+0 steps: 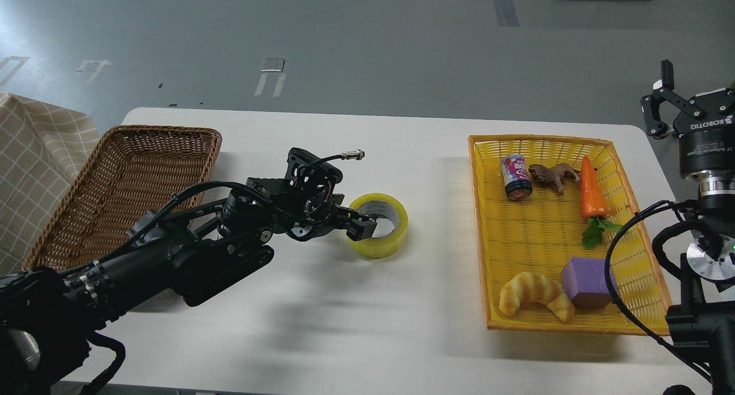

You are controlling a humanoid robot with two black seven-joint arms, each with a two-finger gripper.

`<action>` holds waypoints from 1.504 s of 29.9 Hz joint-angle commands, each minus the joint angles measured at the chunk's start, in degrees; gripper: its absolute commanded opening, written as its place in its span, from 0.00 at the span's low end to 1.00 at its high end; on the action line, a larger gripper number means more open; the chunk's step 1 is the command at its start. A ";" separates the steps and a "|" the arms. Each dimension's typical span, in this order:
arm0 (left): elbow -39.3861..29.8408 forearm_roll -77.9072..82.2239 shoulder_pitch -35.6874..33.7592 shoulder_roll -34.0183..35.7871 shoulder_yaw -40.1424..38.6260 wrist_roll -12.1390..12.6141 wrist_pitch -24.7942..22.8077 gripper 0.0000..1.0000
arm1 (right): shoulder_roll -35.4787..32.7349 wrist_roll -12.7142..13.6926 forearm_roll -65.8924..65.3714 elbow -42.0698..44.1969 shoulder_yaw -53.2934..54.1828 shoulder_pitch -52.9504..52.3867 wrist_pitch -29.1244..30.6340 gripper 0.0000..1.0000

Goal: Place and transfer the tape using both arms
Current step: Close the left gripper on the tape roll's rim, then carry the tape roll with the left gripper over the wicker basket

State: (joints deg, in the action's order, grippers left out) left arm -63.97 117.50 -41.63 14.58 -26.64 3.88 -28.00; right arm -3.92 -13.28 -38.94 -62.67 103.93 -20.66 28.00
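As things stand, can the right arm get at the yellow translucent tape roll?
Probably not easily: the right tool is raised off the table's far right edge, the yellow plastic basket lies between, and the left tool already sits at the tape roll.

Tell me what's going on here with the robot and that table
The robot's left gripper is at a roll of yellow tape in the middle of the white table, with a finger reaching into the roll's hole. The right gripper is raised off to the right, open and empty. A yellow tray holds a croissant, carrot, can and purple block. A brown basket sits left.
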 commanded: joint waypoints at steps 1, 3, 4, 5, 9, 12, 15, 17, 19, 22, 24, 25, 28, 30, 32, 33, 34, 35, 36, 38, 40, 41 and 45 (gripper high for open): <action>1.04 0.36 -0.03 -0.34 0.54 1.47 0.00 0.55 | -0.04 -0.08 0.01 0.01 0.04 0.18 0.00 1.00; 1.57 0.36 -0.03 -0.34 0.62 2.36 0.00 0.40 | -0.04 -0.26 0.01 0.01 0.04 0.18 0.00 1.00; 1.74 0.36 -0.03 -0.34 0.71 2.54 0.00 0.23 | -0.04 -0.26 0.01 0.01 0.04 0.18 0.00 1.00; 1.75 0.36 -0.03 -0.34 0.89 2.54 0.00 0.14 | 0.05 -0.26 0.01 0.01 0.04 0.18 0.00 0.99; 2.18 0.53 -0.30 -0.25 0.98 1.75 0.00 0.00 | 0.05 -0.26 0.01 0.09 0.04 0.18 0.00 1.00; 2.10 2.73 -0.38 -0.25 0.98 1.57 0.00 0.00 | 0.05 -0.26 0.01 0.09 0.04 0.18 0.00 1.00; 1.31 4.31 -1.17 -0.34 0.89 1.22 0.00 0.00 | 0.14 -0.26 0.01 0.09 0.04 0.18 0.00 1.00; 0.96 4.23 -2.31 -0.25 0.89 1.22 0.00 0.00 | 0.14 -0.26 0.01 0.01 0.04 0.18 0.00 0.99; 0.34 3.97 -3.46 0.19 0.89 1.13 0.00 0.00 | 0.14 -0.26 0.01 -0.08 0.04 0.18 0.00 1.00; -0.01 3.44 -6.00 1.06 0.80 0.78 0.00 0.00 | 0.22 -0.26 0.01 -0.08 0.04 0.09 0.00 0.99; -0.01 2.83 -7.41 2.20 0.80 0.43 0.00 0.00 | 0.31 -0.26 0.10 -0.08 0.04 0.09 0.00 1.00; -0.01 2.47 -7.85 2.82 0.71 0.43 0.00 0.00 | 0.31 -0.26 0.10 -0.08 -0.05 0.09 0.00 1.00; -0.01 0.89 -9.52 5.10 0.71 0.34 0.00 0.00 | 0.31 -0.26 0.10 -0.08 0.04 0.09 0.00 0.99; -0.01 -1.04 -11.19 7.64 0.71 0.25 0.00 0.00 | 0.31 -0.26 0.36 -0.17 -0.05 0.09 0.00 1.00; -0.01 -2.01 -11.81 9.06 0.80 0.25 0.00 0.00 | 0.31 -0.26 0.71 -0.26 -0.05 0.09 0.00 0.99; -0.01 -2.80 -12.33 10.63 0.80 -0.01 0.00 0.00 | 0.40 -0.26 0.89 -0.35 -0.05 0.09 0.00 0.99; -0.01 -3.15 -12.51 11.43 0.80 -0.36 0.00 0.00 | 0.40 -0.26 0.97 -0.35 -0.13 0.00 0.00 1.00; -0.01 -3.68 -13.04 13.00 0.80 -1.15 0.00 0.00 | 0.40 -0.26 0.97 -0.35 -0.05 0.00 0.00 1.00; -0.01 -4.03 -13.48 14.67 0.80 -1.68 0.00 0.00 | 0.40 -0.26 0.97 -0.43 -0.13 0.00 0.00 0.99; -0.01 -4.12 -13.66 16.35 0.80 -2.21 0.00 0.00 | 0.49 -0.26 0.97 -0.43 -0.13 -0.08 0.00 0.99; -0.01 -4.38 -13.66 18.90 0.71 -2.73 0.00 0.00 | 0.49 -0.26 0.97 -0.43 -0.13 -0.08 0.00 0.99; -0.01 -5.00 -13.66 20.56 0.80 -3.08 0.00 0.00 | 0.49 -0.26 0.97 -0.43 -0.13 -0.17 0.00 0.99; -0.01 -7.28 -13.57 25.84 0.80 -3.79 0.00 0.00 | 0.40 -0.26 0.97 -0.43 -0.13 -0.17 0.00 1.00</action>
State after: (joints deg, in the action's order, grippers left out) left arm -63.99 111.58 -55.27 37.06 -25.86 0.65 -28.00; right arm -3.43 -13.53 -37.97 -63.11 103.79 -20.81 28.00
